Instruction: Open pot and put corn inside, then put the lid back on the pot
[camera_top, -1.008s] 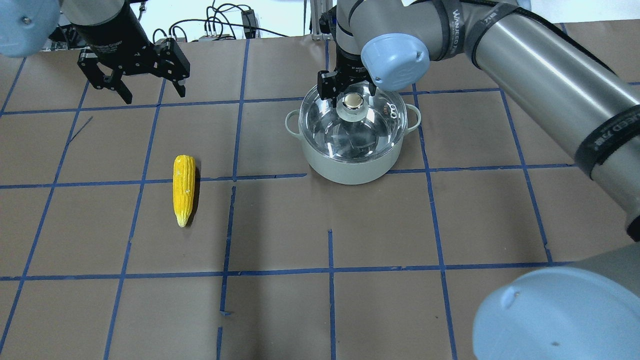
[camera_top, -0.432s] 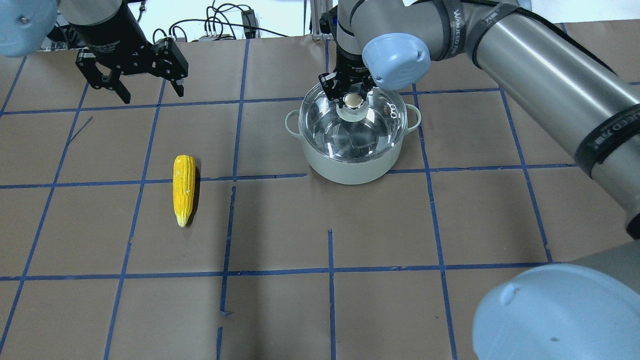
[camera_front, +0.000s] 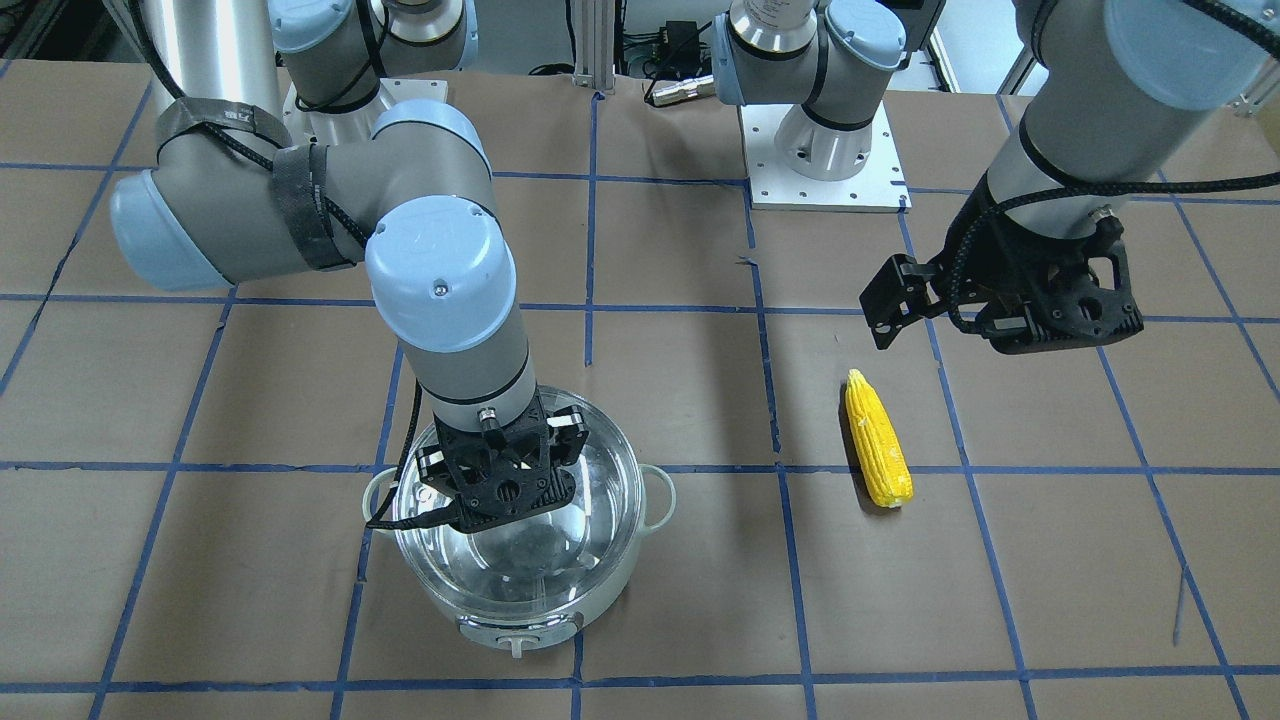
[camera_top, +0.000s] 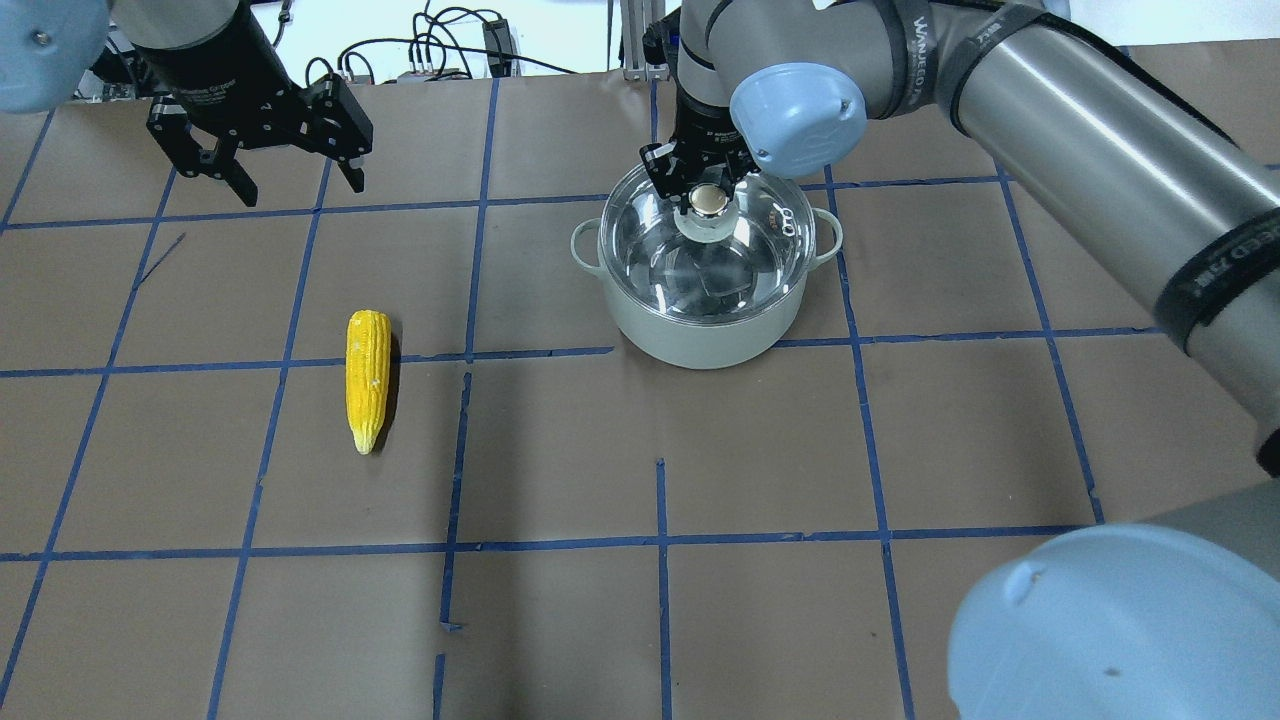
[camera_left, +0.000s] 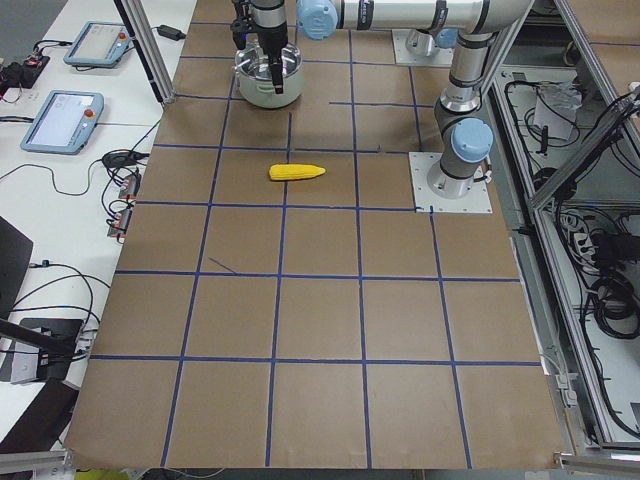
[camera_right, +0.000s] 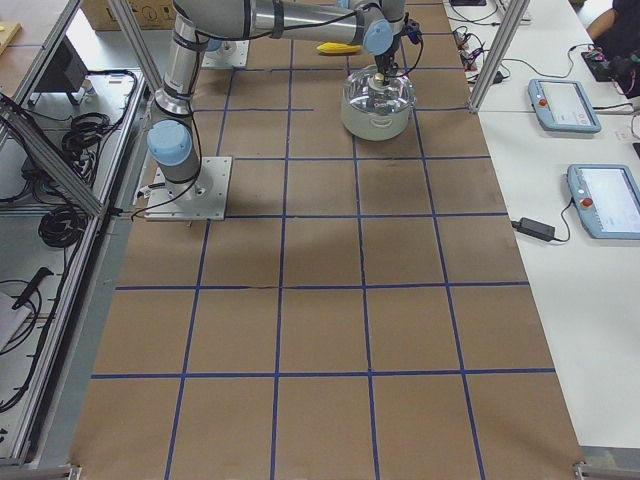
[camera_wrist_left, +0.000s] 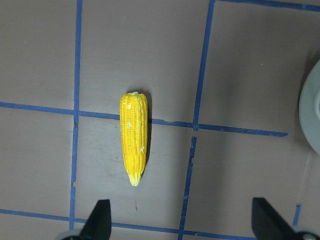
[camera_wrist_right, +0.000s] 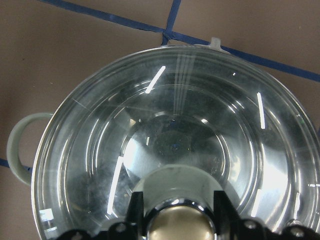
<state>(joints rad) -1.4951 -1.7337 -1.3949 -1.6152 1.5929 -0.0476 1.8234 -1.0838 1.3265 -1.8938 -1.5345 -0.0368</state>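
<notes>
Opening the pot (camera_top: 700, 345): first step, in hand. Clamped on the knob (camera_top: 708, 201) of the lid (camera_top: 660, 260) with the right gripper (camera_wrist_right: 177, 215), one finger tight against each side, no gap showing in the wrist view. Lid seated on the pot, not yet raised. Next, by judgement: lift straight up to clear the pot, then set down well away from the corn (camera_wrist_left: 134, 142). Hovering with the left gripper (camera_wrist_left: 182, 220), fingers wide apart, nothing between them. Corn flat on the table (camera_top: 600, 450) ahead of those fingers, nearer one fingertip than the other, well apart from the pot. Long axis square to the line between the fingertips, pointed tip toward them, blunt end away. Suits a pinch across the width after a sideways shift and descent.
</notes>
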